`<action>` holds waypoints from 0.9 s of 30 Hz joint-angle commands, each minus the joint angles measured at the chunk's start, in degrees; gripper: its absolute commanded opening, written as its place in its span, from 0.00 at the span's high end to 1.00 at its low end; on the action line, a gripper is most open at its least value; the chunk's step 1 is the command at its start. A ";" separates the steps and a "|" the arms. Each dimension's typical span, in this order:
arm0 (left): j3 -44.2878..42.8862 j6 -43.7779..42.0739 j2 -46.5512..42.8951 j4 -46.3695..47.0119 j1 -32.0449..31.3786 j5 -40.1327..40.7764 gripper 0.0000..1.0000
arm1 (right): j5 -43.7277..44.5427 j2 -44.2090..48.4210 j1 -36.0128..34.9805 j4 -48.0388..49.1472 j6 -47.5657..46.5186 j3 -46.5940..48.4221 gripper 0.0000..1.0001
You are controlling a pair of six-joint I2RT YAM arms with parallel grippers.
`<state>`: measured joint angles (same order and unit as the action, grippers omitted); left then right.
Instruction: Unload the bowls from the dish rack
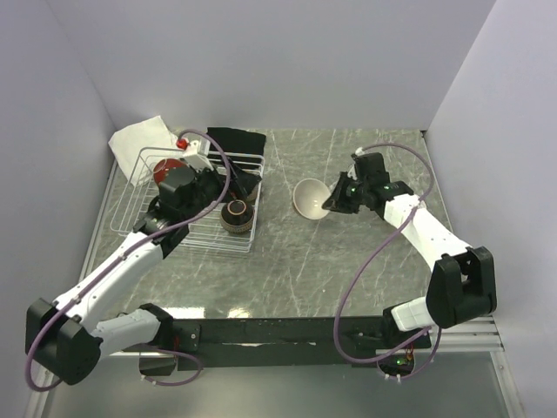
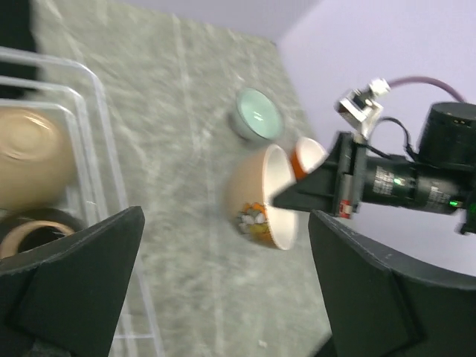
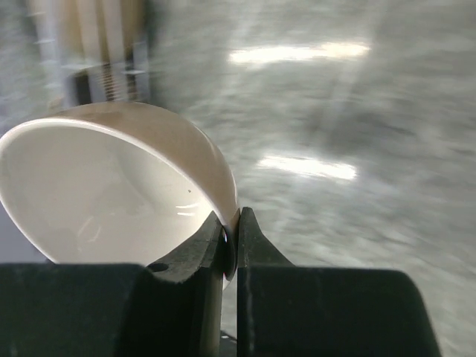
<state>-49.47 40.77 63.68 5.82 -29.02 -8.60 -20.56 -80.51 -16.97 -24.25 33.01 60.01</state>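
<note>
Top external view: the dish rack sits at the far left of the table; the beige bowl is out of it, over the middle of the table.
Beige bowl, heading: close to upright, with the white mouth turned mostly upward and the base down. The axis through its mouth runs closer to upright than level.
Beige bowl, contact with table: cannot tell.
Right gripper: fingers pinched together on the beige bowl's rim at its right edge, one finger inside and one outside.
Left gripper: over the rack, fingers spread wide apart with nothing between them.
Bowls in the rack: the dark red bowl is at the far side. The dark brown bowl is near the right side, mouth down. The tan-brown bowl shows in the left wrist view.
Bowls on the table: the pale teal bowl stands upright. The orange bowl is close by it, partly hidden behind the beige bowl.
Cloths: the white cloth and the black cloth lie at the rack's far edge.
</note>
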 commanded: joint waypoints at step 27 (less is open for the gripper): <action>-1.94 -31.46 -11.65 -22.70 0.19 35.05 0.00 | 19.41 -11.77 19.87 -9.94 1.00 4.51 1.00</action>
<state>-52.27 12.03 53.06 -17.17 -28.95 23.92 -1.23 -92.25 1.80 -38.37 32.80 62.98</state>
